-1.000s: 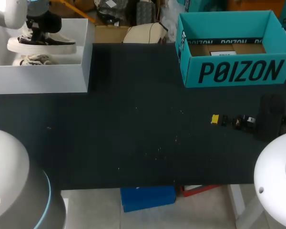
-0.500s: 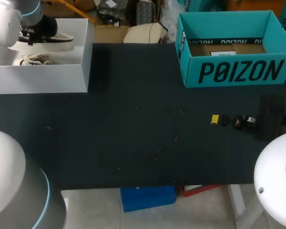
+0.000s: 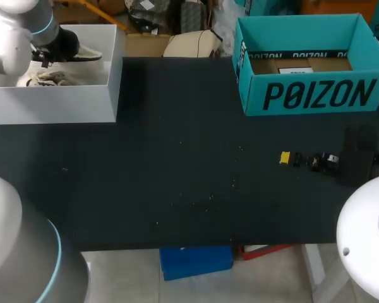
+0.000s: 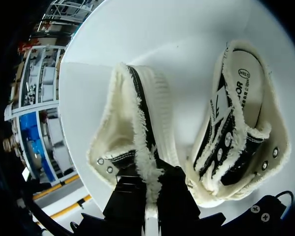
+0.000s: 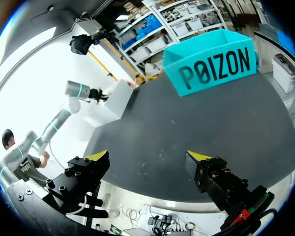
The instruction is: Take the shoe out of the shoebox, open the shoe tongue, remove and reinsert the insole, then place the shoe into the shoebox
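— Left gripper [image 4: 148, 191], state?
— Clamped on the fleecy collar of one shoe [image 4: 132, 142], a finger on either side; the shoe hangs ahead of them over the white box [image 3: 82, 95], close to its far wall
— Neighbours?
— Second shoe [image 4: 241, 132] just beside, lying in the box
— Right gripper [image 5: 147, 157]?
— Fingers wide apart above the right part of the dark table [image 3: 177, 177]; teal box [image 5: 211, 64] at the far edge, well apart

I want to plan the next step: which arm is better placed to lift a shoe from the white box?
Left. The left end effector is shut on the collar of one shoe at the white shoebox. The right end effector hangs open, far across the table.
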Controlling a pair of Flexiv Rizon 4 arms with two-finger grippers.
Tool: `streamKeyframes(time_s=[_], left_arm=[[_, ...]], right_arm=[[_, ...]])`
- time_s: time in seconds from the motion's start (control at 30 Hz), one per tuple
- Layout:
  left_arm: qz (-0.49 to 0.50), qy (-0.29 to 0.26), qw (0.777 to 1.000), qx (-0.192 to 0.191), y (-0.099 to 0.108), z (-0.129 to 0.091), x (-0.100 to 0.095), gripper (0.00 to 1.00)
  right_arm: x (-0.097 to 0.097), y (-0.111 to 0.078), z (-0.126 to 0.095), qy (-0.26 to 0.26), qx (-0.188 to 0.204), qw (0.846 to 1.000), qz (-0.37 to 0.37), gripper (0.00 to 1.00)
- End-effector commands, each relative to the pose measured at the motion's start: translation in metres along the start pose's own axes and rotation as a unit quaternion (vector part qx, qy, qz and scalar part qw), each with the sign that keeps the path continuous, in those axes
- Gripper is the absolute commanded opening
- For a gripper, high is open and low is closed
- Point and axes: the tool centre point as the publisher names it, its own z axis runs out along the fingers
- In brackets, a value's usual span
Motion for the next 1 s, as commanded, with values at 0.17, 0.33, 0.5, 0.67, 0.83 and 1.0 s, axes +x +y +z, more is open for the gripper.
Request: streamKeyframes(time_s=[0.17,0.33,0.5,0.67,0.83,1.0], left_arm=[[0.009,0.023,0.999,0.03,-0.008,0.021,-0.001,0.0],[0.017,0.064,0.998,0.023,-0.005,0.018,-0.002,1.0],[0.04,0.074,0.996,0.036,-0.001,-0.008,-0.008,1.0],[0.065,0.067,0.995,0.047,-0.001,-0.023,-0.012,0.29],[0.074,0.078,0.994,0.036,0.0,-0.034,-0.014,0.1],[0.075,0.089,0.993,0.023,-0.001,-0.036,-0.014,0.61]], right_arm=[[-0.001,0.002,-0.001,0.002,0.006,1.0,0.002,1.0],[-0.001,0.002,-0.001,0.002,0.006,1.0,0.002,1.0],[-0.001,0.002,-0.001,0.002,0.006,1.0,0.002,1.0],[-0.001,0.002,-0.001,0.002,0.006,1.0,0.002,1.0],[-0.001,0.002,-0.001,0.002,0.006,1.0,0.002,1.0],[-0.001,0.002,-0.001,0.002,0.006,1.0,0.002,1.0]])
